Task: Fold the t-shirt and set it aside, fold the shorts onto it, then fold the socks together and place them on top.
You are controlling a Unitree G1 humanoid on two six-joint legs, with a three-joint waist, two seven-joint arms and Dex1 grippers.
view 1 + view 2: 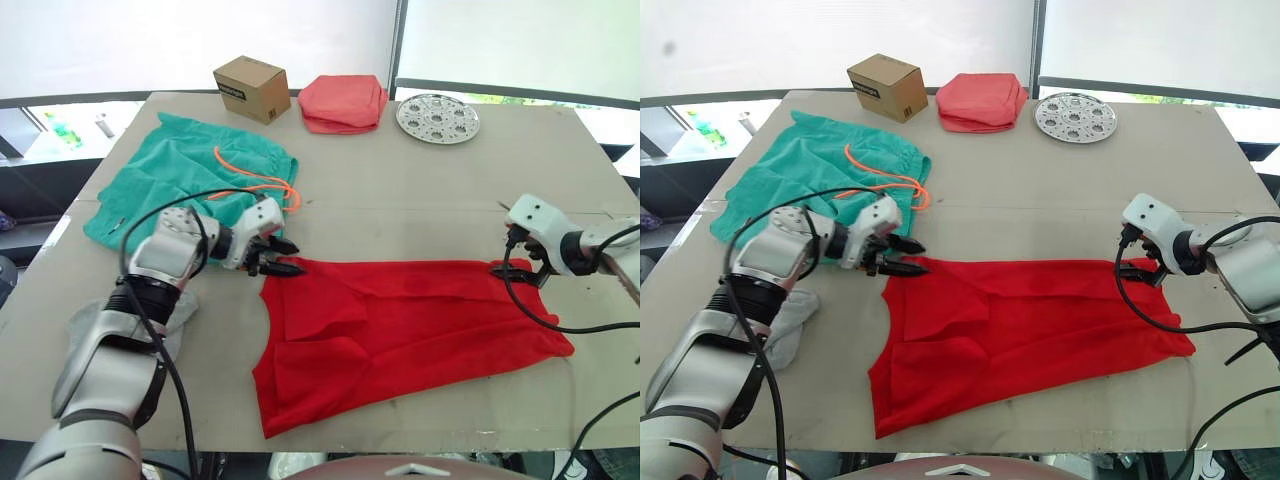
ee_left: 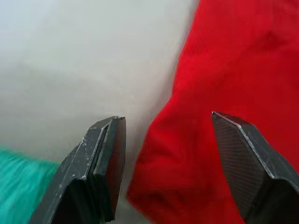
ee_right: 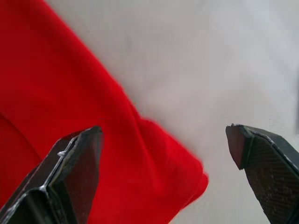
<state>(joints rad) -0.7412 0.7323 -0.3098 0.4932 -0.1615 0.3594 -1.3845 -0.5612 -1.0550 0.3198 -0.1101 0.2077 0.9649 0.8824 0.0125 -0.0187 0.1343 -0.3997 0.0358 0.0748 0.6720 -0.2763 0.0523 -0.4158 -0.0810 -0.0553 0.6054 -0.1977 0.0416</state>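
One t-shirt (image 1: 400, 335) is lying half-folded across the lower middle of the frame on the bench (image 1: 420, 190). The left gripper (image 1: 277, 257) and right gripper (image 1: 512, 270) are hovering at its two upper corners, fingers spread wide and holding nothing, probably lining up for the next fold. One pair of shorts (image 1: 185, 175) is waiting at upper left; one grey sock (image 1: 785, 325) is showing beneath the left arm.

silver-grey arms carried looping black cables; white wrist housings ended in the left gripper (image 1: 285, 257) and right gripper (image 1: 512, 268), black-fingered.
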